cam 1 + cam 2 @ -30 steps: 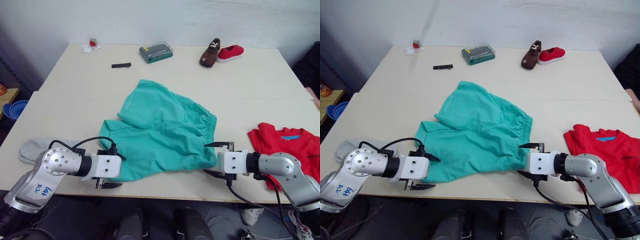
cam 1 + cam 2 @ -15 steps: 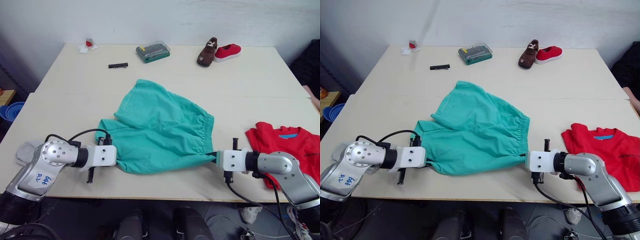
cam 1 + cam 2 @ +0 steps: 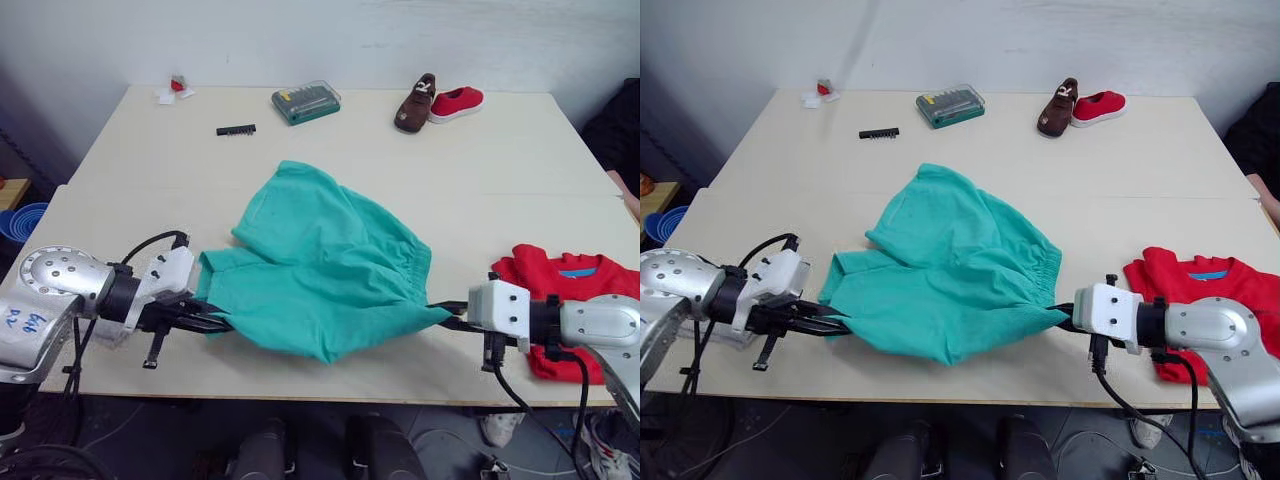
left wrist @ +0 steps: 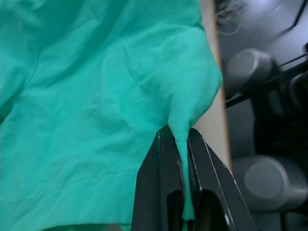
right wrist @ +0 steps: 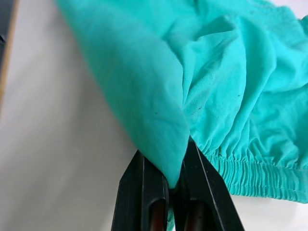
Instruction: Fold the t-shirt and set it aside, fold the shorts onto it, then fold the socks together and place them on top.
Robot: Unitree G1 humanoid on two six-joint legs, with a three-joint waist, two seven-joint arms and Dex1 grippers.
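Observation:
The teal shorts point(image 3: 320, 265) lie in the middle of the table, with their near edge pulled up and stretched between my two grippers. My left gripper point(image 3: 215, 322) is shut on the shorts' near left corner; the left wrist view shows cloth pinched between the black fingers point(image 4: 156, 163). At the waistband corner on the right, my right gripper point(image 3: 445, 312) is shut on a fold of shorts point(image 5: 231, 72). The red t-shirt point(image 3: 545, 275) lies folded at the near right, behind my right wrist. A sliver of light grey socks point(image 3: 730, 338) peeks from under my left arm.
At the table's far side stand a brown shoe point(image 3: 418, 103), a red shoe point(image 3: 458, 101), a green bit case point(image 3: 306, 101) and a black bit strip point(image 3: 236, 130). Blue bowls point(image 3: 18, 218) sit off the table's left. The table's front edge point(image 3: 330, 378) runs just below the grippers.
Both grippers went from open to shut on the shorts' near corners, then rose. The left arm moved up, and the near edge of the shorts is lifted and stretched.

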